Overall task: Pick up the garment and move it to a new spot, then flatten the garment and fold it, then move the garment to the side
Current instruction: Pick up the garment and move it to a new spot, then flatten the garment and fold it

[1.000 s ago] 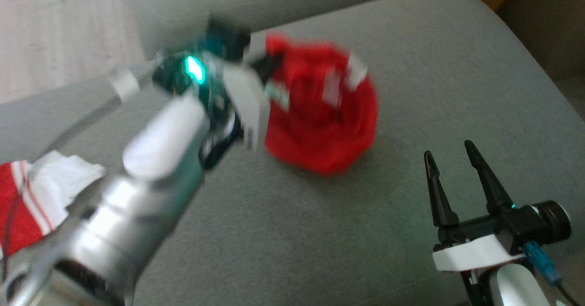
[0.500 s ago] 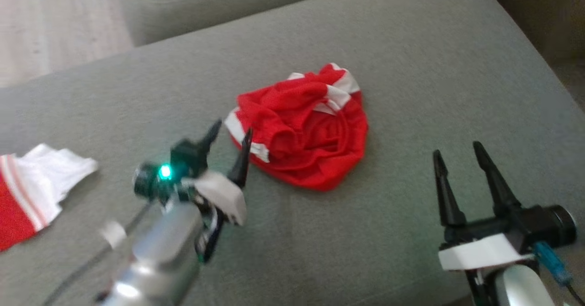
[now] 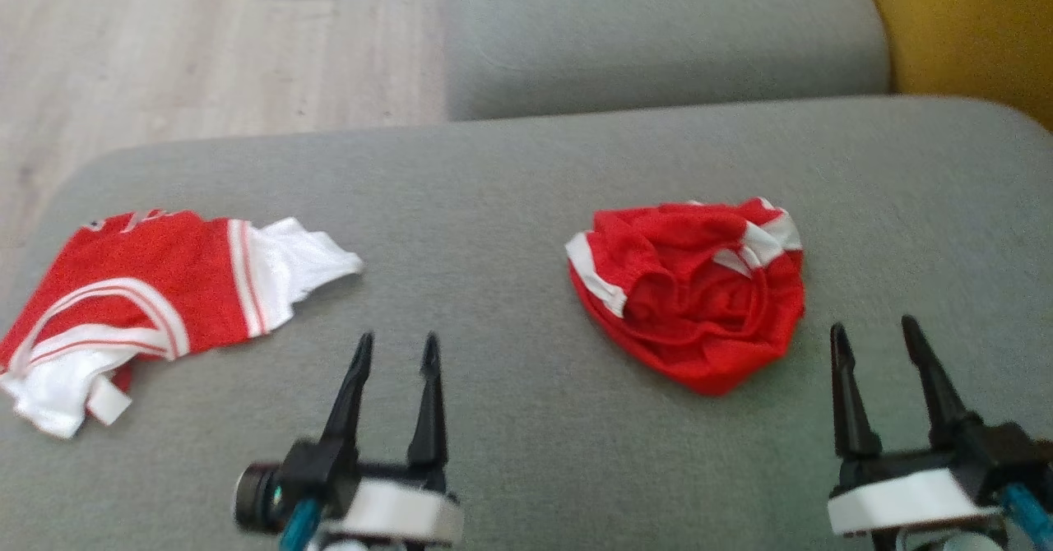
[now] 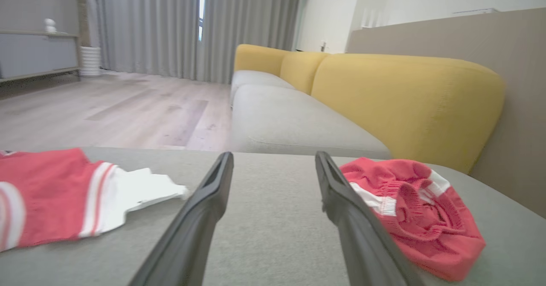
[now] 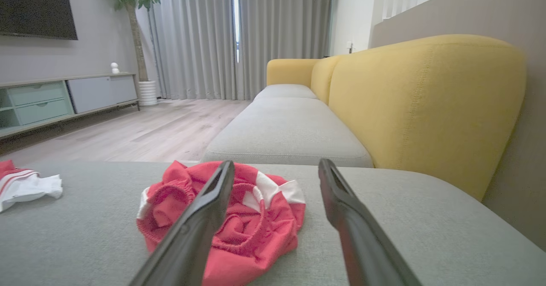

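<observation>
The red garment [image 3: 691, 296] lies crumpled in a rounded heap on the grey sofa cushion [image 3: 510, 164], just ahead of the right gripper [image 3: 872, 326] and well apart from a second red-and-white garment [image 3: 148, 280] at the left. It looks like soft, opaque cloth: light, limp, likely to sag and bunch when lifted. The white-banded edge [image 3: 594, 280] or the gathered waistband seems the firmest place to pinch. Bunched like this, it has no clear long axis or heading. The left gripper [image 3: 397, 341] and the right one both hover with fingers spread, holding nothing.
</observation>
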